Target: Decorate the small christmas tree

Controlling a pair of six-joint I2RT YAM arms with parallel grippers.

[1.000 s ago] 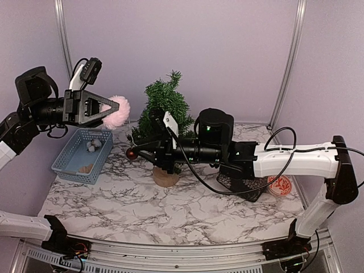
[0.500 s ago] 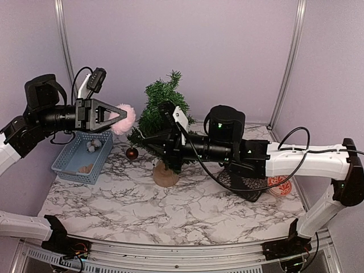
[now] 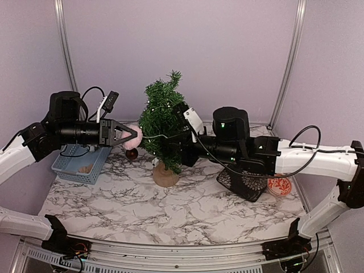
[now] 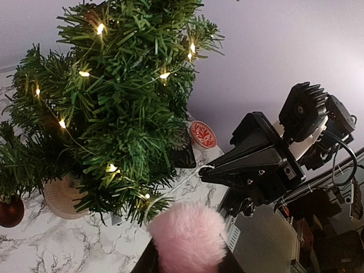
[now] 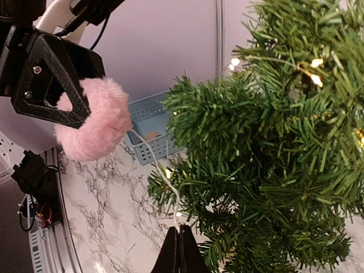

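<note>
- Standing upright mid-table, lit: tree (image 3: pixel 162 114).
- Gripping a pink pompom (image 4: pixel 187 236) in the left claw (image 3: pixel 134 135), narrow, at the tree's 9 o'clock, just beside its branches.
- Pinching a white cord (image 5: pixel 156 168) in the right claw (image 5: pixel 178 243), fully closed, at the tree's 6 o'clock.

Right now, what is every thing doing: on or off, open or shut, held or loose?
small christmas tree: upright on its wooden base, lights on.
pink pompom: held in the air beside the tree.
left gripper: shut on the pink pompom.
white string: stretched from the pompom to the right gripper.
right gripper: shut on the white string.
red bauble: hanging from a low branch.
blue basket: upright, with small things inside.
</note>
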